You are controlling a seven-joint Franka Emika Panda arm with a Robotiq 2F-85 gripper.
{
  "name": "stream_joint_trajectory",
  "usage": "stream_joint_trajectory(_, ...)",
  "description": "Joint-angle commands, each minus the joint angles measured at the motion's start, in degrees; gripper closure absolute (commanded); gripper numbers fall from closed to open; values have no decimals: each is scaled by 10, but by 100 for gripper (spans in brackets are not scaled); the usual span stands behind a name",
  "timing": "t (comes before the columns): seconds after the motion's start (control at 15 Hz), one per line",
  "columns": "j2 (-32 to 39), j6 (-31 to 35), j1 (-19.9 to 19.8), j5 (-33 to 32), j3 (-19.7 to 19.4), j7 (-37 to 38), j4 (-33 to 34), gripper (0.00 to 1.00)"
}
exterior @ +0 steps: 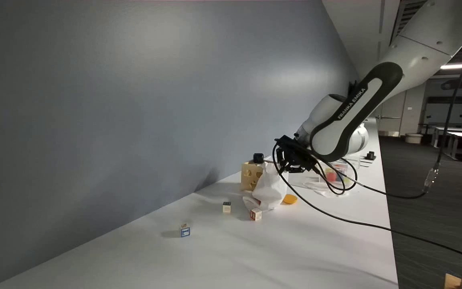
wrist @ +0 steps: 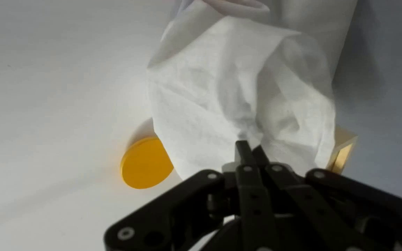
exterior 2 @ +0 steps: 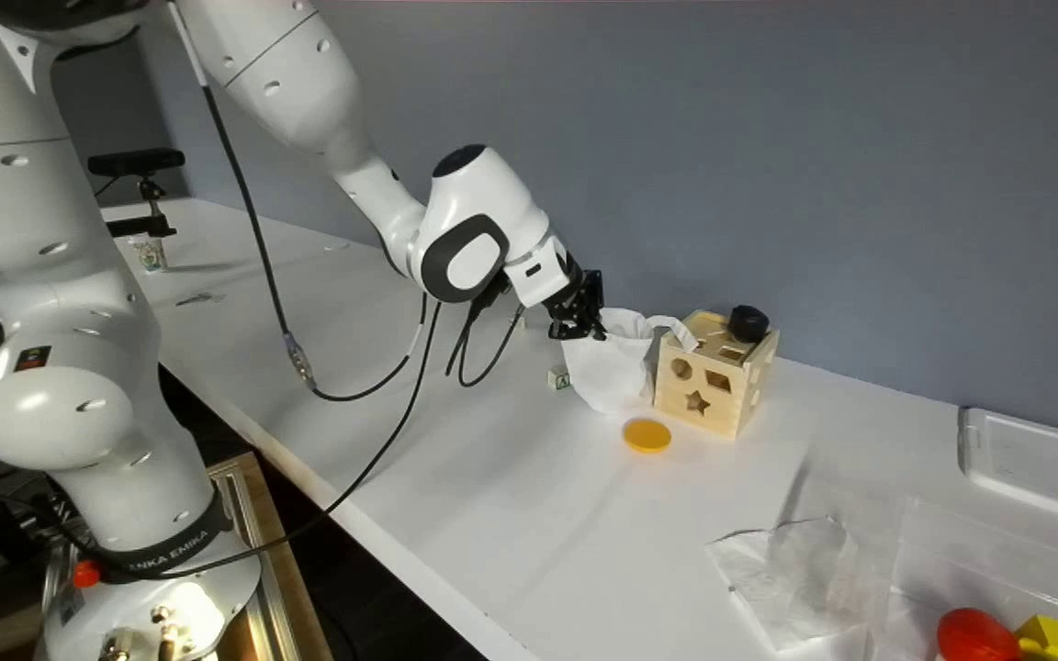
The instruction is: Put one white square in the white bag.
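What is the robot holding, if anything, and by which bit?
Can't tell: the gripper is closed, its tips at the white bag; whether they pinch its cloth isn't clear.

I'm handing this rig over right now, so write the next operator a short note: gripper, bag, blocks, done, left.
Gripper: shut, at the white bag; whether it pinches the cloth can't be told.
Bag: on the table, beside the wooden shape box.
Squares: no plain white one shows; likely candidates, all on the table outside the bag, are the blue-marked block, dark-topped block and red-marked block.
Done: no block visibly bagged, but the bag's inside isn't fully seen.
Left: probably open up, pick one block, drop it in.
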Motion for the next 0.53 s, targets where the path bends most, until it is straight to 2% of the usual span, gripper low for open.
stream_joint_trajectory(0.0,8,-3,-2,-20,-6,6,-2,100)
stream_joint_trajectory(0.2,13,-2,4,-21,-10,5,-4,100)
stream_joint_trajectory(0.27,10,-2,5,-20,-9,4,-4,74)
stream_joint_trajectory(0.33,7,-4,6,-19,-8,4,-6,73)
stream_joint_trajectory(0.47,-9,-16,9,-24,-9,3,-9,60)
